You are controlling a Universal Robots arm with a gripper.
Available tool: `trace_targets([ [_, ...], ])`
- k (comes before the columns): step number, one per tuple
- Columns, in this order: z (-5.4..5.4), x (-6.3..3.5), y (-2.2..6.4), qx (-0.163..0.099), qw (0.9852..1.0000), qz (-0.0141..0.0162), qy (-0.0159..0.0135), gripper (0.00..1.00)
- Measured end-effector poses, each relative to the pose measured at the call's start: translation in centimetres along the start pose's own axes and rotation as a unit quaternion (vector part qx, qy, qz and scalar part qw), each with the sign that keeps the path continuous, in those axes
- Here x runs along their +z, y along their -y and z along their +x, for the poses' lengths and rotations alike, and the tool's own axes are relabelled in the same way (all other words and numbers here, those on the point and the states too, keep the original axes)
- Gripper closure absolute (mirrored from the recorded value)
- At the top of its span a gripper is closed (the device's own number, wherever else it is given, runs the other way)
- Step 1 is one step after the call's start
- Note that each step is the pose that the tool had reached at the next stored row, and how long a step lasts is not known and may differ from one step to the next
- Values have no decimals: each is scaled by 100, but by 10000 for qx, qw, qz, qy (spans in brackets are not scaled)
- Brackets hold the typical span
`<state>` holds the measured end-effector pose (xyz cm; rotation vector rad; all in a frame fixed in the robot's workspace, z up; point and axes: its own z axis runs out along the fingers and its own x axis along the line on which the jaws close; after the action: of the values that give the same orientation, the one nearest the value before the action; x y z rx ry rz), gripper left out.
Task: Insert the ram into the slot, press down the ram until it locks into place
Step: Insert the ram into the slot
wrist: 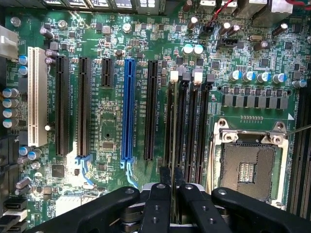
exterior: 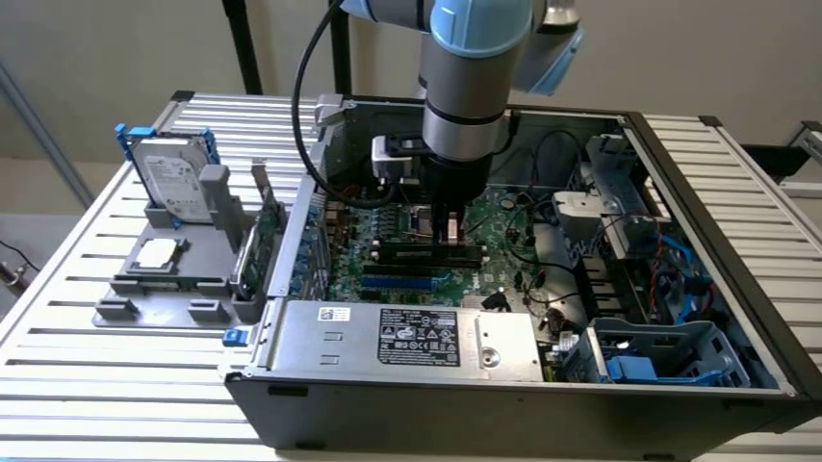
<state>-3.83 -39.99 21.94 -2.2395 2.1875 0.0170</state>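
Wrist view: hand (wrist: 172,172) grips ram (wrist: 173,127) between blue slot (wrist: 129,107) and processor socket (wrist: 247,170).

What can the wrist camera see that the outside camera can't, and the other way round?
Wrist view: the thin ram edge-on, gripped and lined up along a black slot, plus a long white slot. Exterior view: the arm, the whole computer case, and a hard drive on the slatted table. Both: the gripper low over the green motherboard.
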Motion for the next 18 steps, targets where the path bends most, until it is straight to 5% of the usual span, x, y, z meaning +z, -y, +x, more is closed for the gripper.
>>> trace_targets([
  [18, 0, -34, -1, 0, 10000, -3, -19, 86],
])
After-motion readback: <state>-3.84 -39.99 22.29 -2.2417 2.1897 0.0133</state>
